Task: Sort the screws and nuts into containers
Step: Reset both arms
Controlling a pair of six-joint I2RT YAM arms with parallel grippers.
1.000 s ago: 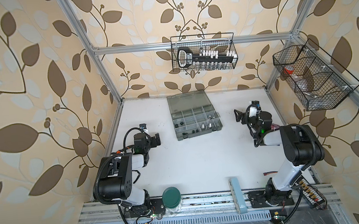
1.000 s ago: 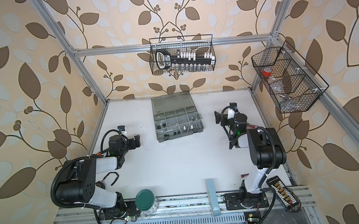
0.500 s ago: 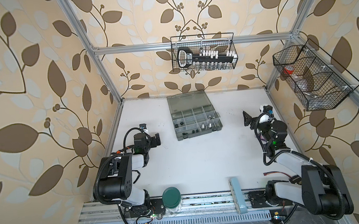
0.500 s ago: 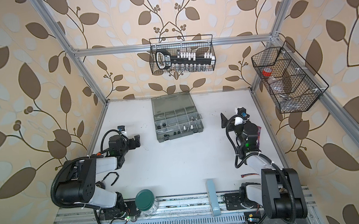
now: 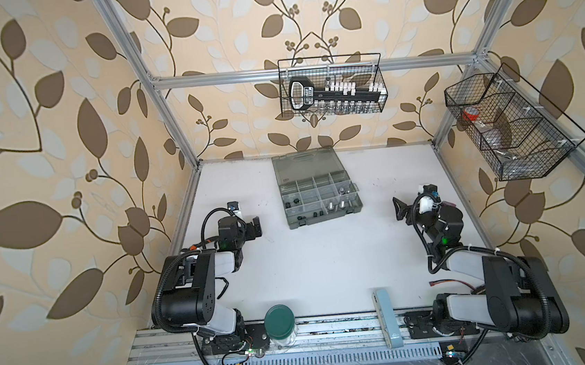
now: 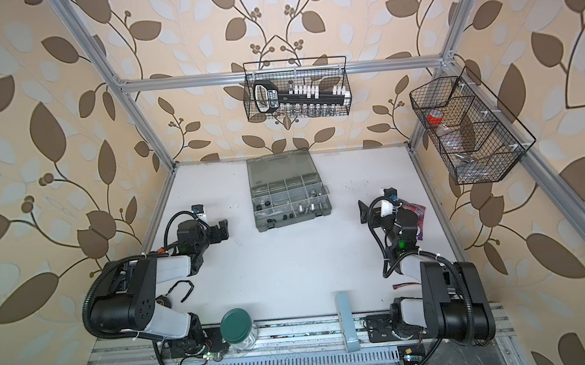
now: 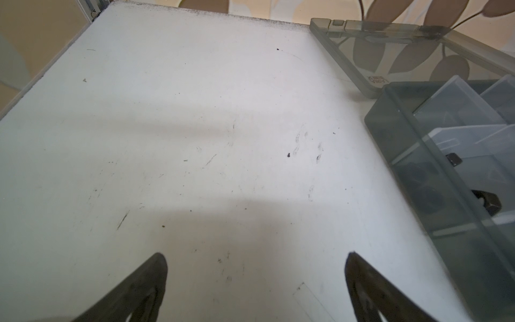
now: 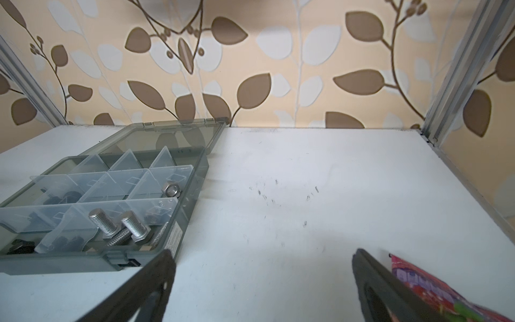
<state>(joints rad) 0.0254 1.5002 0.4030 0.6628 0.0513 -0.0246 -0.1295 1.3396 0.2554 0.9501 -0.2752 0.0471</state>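
The containers are the compartments of a grey translucent organizer case [image 5: 323,219] [image 6: 294,223], lying open at the back middle of the table. Silver screws [image 8: 133,225] lie in a compartment at its near right corner, and a silver nut [image 8: 170,189] sits one compartment behind them. Black pieces [image 7: 487,200] rest in compartments on the case's left side [image 7: 412,172]. My left gripper [image 5: 254,226] [image 7: 256,259] is open and empty over bare table, left of the case. Right of the case, my right gripper [image 5: 409,209] [image 8: 263,256] is also open and empty.
A green-lidded jar [image 5: 279,321] and a pale blue box [image 5: 388,317] stand at the front rail. Wire baskets hang on the back wall [image 5: 332,91] and right wall [image 5: 506,125]. A colourful packet [image 8: 434,292] [image 6: 415,216] lies under the right wrist.
The right arm has folded back and down toward the front rail, and its gripper has drifted right and nearer. The left arm has not moved.
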